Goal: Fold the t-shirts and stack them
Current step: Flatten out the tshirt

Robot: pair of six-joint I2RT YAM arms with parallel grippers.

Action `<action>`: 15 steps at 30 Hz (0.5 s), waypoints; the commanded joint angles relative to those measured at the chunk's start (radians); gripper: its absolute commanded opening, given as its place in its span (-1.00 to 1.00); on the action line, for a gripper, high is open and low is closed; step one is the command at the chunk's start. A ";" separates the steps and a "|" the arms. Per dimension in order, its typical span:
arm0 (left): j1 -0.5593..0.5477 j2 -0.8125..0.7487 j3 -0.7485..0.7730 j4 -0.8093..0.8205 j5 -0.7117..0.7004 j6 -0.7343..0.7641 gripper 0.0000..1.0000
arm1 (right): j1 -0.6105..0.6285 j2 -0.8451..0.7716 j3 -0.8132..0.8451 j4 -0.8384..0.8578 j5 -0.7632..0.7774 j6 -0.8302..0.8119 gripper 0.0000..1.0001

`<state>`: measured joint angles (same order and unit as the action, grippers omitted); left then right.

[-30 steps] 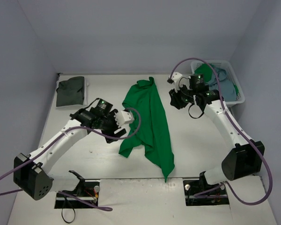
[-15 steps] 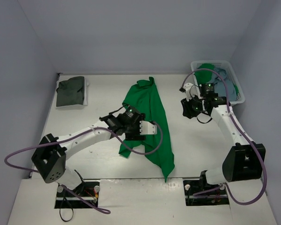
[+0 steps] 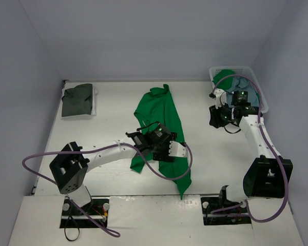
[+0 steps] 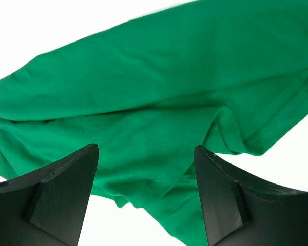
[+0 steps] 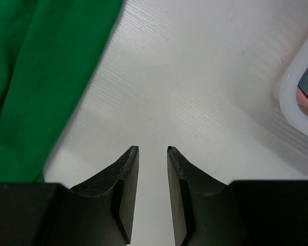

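A bright green t-shirt (image 3: pixel 167 120) lies loosely spread along the middle of the table. My left gripper (image 3: pixel 155 146) hovers over its lower part. In the left wrist view the left gripper (image 4: pixel 146 147) is wide open over rumpled green t-shirt (image 4: pixel 159 92) folds, holding nothing. My right gripper (image 3: pixel 215 117) is to the right of the shirt, above bare table. Its jaws (image 5: pixel 152 148) stand a narrow gap apart with nothing between them. A folded dark grey t-shirt (image 3: pixel 77 100) lies at the back left, with a white one (image 3: pixel 95 97) showing under its right edge.
A white laundry basket (image 3: pixel 263 105) stands at the back right with green and blue-grey cloth (image 3: pixel 246 87) inside. Its rim (image 5: pixel 297 87) shows at the right of the right wrist view, the green t-shirt's edge (image 5: pixel 41 77) at the left. Walls close in on three sides.
My left arm has swung right, from beside the green t-shirt to over its lower part. My right arm has drawn back to the right, nearer the basket.
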<state>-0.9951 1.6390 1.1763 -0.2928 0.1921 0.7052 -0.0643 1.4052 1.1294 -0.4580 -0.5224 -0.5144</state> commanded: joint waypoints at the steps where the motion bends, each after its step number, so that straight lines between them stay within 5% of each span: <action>1: -0.011 -0.015 0.034 0.040 0.023 -0.015 0.39 | -0.002 -0.018 0.024 0.015 -0.050 -0.003 -0.49; 15: -0.017 0.041 -0.032 0.058 0.024 -0.053 0.39 | -0.002 -0.022 0.024 0.015 -0.068 0.005 -0.49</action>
<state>-1.0061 1.6878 1.1378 -0.2787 0.1940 0.6796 -0.0643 1.4052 1.1294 -0.4580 -0.5591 -0.5140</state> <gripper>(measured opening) 0.691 0.257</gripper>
